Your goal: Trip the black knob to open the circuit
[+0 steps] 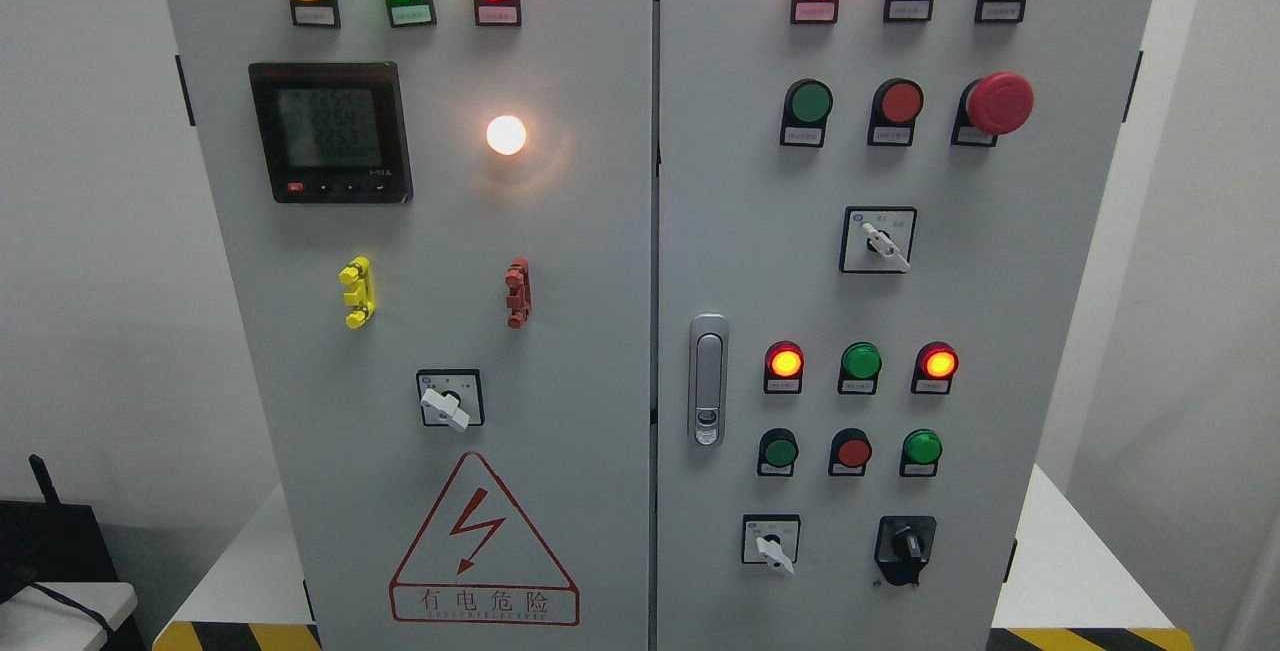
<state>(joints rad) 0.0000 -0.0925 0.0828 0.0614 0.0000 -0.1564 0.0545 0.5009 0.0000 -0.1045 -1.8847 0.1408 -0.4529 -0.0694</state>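
The black knob (pixel 906 548) sits at the lower right corner of the cabinet's right door (pixel 1060 331), the lowest control on that door and the only all-black rotary switch in view. Its handle points roughly down; whether that marks the closed position cannot be read from the panel.

Just to its left, on the same row, is a white-handled selector switch (pixel 771 542). Above these runs a row of three small pushbuttons (pixel 853 451), green, red, green, and above that a row of three indicator lamps (pixel 861 362), the outer two lit amber-red. The door latch (pixel 708 380) stands at the right door's left edge. On the left door (pixel 590 331), a digital meter (pixel 330 132) shows a live readout, and a hazard triangle (pixel 484 543) marks the lower part.

Neither hand nor arm is in view, so their state cannot be reported. Nothing touches the knob.

Assessment: the task is at its start; the approach has begun. The next move calls for bringing a hand, most plausibly the right one, in to the lower right corner of the right door, closing its fingers around the knob's handle without brushing the neighbouring white selector, and turning it to the off position.
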